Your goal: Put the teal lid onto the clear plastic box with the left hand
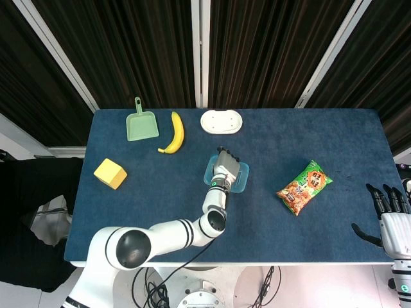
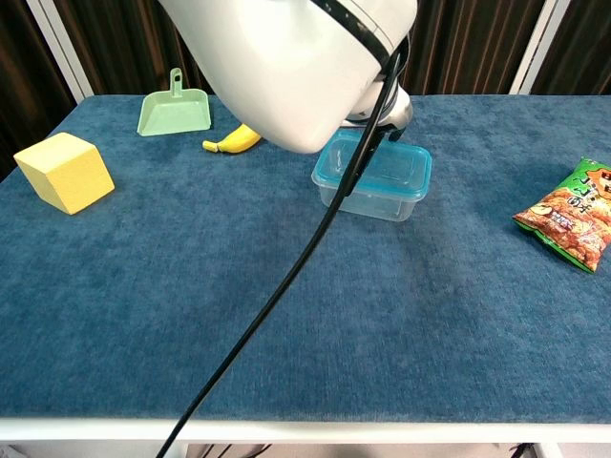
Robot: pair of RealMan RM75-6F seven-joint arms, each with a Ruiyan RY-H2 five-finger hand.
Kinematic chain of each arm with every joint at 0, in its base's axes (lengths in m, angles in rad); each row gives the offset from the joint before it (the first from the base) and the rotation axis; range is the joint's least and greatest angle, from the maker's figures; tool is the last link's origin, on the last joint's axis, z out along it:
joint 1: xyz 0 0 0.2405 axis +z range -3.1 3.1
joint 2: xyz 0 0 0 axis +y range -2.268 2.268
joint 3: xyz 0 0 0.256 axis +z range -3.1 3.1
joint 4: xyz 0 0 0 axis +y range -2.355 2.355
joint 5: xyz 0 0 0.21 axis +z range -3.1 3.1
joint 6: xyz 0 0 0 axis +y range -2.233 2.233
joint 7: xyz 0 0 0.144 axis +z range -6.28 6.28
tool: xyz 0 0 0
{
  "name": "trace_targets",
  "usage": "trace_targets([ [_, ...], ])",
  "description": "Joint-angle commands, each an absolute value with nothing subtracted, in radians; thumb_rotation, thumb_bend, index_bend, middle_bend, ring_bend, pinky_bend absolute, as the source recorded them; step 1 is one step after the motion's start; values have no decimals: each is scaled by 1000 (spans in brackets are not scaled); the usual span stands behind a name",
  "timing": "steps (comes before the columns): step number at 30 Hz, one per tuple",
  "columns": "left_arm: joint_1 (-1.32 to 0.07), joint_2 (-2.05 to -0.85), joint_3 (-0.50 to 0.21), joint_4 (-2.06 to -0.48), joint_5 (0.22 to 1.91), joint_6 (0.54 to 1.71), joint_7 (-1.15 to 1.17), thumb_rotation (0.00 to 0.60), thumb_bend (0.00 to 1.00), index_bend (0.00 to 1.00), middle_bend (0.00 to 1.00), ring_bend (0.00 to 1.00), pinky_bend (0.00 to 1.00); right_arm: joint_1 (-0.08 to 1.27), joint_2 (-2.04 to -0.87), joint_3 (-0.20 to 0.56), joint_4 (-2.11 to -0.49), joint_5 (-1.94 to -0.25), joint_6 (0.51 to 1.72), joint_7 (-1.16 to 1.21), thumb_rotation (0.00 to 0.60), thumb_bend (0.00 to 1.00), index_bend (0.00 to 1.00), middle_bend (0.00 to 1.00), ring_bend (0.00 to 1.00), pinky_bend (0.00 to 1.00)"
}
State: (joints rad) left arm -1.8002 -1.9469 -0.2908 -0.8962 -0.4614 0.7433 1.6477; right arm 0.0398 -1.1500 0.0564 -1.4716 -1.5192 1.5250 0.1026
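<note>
- My left hand point(image 1: 224, 168) is tilted over the teal lid point(image 2: 375, 166), opening, with its fingers low at the lid's far edge; I cannot tell whether the fingers still touch the lid, and the chest view hides them behind my own arm.
- Under the hand, the teal lid sits on the clear plastic box point(image 2: 368, 199), its rim appearing to follow the box's edges all the way round.
- My judgement: the placing is essentially done. What is left is confirming the lid is seated, perhaps with a press, then lifting the hand away.
- Beyond the hand, toward the far edge of the bench point(image 1: 308, 135), lies a white oval dish point(image 1: 221, 121).
- Further out on the hand's left: a banana point(image 1: 174, 133), a green dustpan point(image 1: 141, 123) and a yellow cube point(image 1: 110, 173).
- Well off to the hand's right: a green snack bag point(image 1: 304, 187).
- My right hand point(image 1: 389, 215) hangs past the bench's right end, fingers spread, holding nothing.
</note>
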Motion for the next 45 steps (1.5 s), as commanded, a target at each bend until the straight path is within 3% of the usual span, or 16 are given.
trace_targets([
  [1,-1793,-1952,-310,-897,-462,758,1669,579,75,47,75,26,129,40,-1150,57,-1471,-1521,1527,103,600,127,7,157,0,0],
  [10,-1762,-1935,-365,-934,-435,782,1687,579,41,14,23,0,108,37,-1148,57,-1473,-1522,1531,102,600,127,7,157,0,0],
  [16,-1725,-1875,-383,-1038,-360,820,1639,579,41,21,24,0,121,39,-1147,58,-1475,-1526,1531,100,600,127,7,156,0,0],
  [21,-1690,-1821,-375,-1157,-299,861,1589,582,40,115,90,0,126,40,-1147,58,-1477,-1533,1534,97,600,127,7,157,0,0],
  [26,-1681,-1807,-350,-1228,-296,903,1580,582,28,146,117,0,126,43,-1149,56,-1483,-1541,1534,89,600,127,7,156,0,0],
  [45,-1678,-1858,-339,-1180,-328,897,1599,600,19,146,117,0,127,33,-1147,52,-1492,-1545,1548,81,600,127,7,156,0,0],
])
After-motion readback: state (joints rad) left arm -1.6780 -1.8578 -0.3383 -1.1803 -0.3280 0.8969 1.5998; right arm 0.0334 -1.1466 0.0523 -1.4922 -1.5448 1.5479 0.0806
